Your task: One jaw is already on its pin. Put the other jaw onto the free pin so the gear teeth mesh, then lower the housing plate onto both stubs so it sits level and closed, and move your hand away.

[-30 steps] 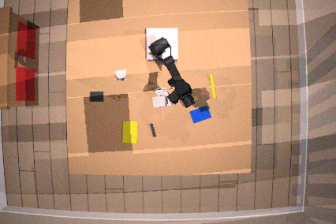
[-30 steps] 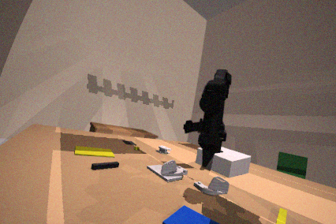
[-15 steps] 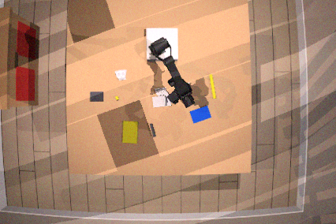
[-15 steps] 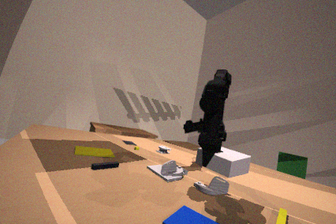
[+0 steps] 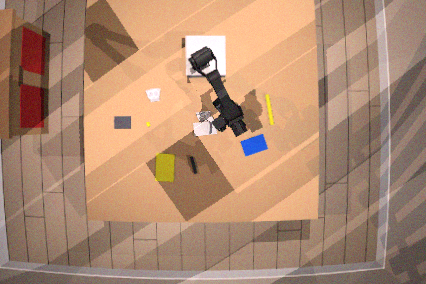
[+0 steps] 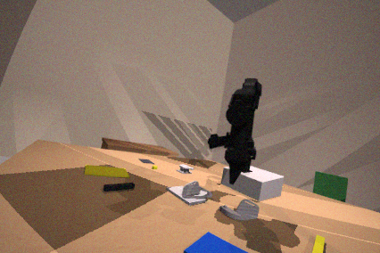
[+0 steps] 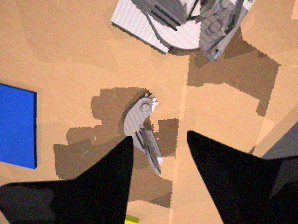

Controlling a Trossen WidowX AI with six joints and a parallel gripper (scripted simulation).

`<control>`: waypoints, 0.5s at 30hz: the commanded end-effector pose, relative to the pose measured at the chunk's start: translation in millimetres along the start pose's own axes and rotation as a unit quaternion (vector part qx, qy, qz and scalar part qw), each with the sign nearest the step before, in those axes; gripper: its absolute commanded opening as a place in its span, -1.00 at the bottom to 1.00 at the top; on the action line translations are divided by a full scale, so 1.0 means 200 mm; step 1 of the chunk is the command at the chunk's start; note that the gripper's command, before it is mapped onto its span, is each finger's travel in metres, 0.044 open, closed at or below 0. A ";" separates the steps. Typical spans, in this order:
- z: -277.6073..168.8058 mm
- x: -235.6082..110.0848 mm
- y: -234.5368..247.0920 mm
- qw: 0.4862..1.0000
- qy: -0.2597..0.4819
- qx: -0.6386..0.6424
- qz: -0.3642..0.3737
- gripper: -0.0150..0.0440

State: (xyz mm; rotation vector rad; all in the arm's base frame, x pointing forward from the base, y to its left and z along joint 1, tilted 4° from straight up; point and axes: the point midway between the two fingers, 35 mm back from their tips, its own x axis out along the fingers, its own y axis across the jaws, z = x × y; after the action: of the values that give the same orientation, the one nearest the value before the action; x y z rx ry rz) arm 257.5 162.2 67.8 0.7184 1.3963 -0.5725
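Two gear-toothed jaws are seen, and only one of them is at the white base plate [image 5: 202,129] [image 6: 183,198] [image 7: 134,25]. That mounted jaw [image 6: 192,189] [image 7: 216,24] is grey and stands on the base plate. The free jaw [image 6: 244,210] [image 7: 136,119], also grey, lies on the table [image 5: 280,24] [image 6: 147,222] [image 7: 60,45] near the base plate, apart from it; from the top I cannot find it with certainty, because the arm [image 5: 220,89] [image 6: 242,124] covers much of this place.

The gripper [image 5: 231,120] [image 6: 234,180] [image 7: 160,138] is partly open, with nothing gripped. Its black fingers point down beside the base plate, above the table, and in the wrist view the free jaw appears below them, its long end between the two tips, nearer to one of them. So the free pin does not have its jaw, and the gear teeth are not meshed.

In the top view, a small white part [image 5: 153,95] [image 6: 185,168] sits to the upper left of the base plate. It may be the housing plate, but I cannot tell surely; it is well apart from the base plate. To the lower right of the base plate there is a blue rectangle [image 5: 254,145] [image 6: 214,245] [image 7: 19,127], and farther right a yellow bar [image 5: 270,109] [image 6: 318,244] [image 7: 131,220]. The black bar [image 5: 193,164] [image 6: 119,187] lies below the base plate, and the olive-yellow block [image 5: 165,167] [image 6: 106,171] is to its lower left.
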 end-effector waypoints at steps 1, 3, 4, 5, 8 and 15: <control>0.00 0.00 0.00 1.000 0.000 0.001 -0.001 -0.16; 0.00 0.00 0.00 1.000 0.000 0.001 -0.001 -0.33; 0.00 0.00 0.00 1.000 0.000 0.001 -0.001 -0.42; 0.00 0.00 0.00 1.000 0.000 0.001 -0.001 -0.49; 0.00 0.00 0.00 1.000 0.000 0.001 -0.001 -0.49; 0.00 0.00 0.00 1.000 0.000 0.001 -0.001 -0.49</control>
State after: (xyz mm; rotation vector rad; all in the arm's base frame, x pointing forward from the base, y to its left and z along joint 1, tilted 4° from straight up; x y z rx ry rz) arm 257.3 162.1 68.1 0.7181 1.3967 -0.5731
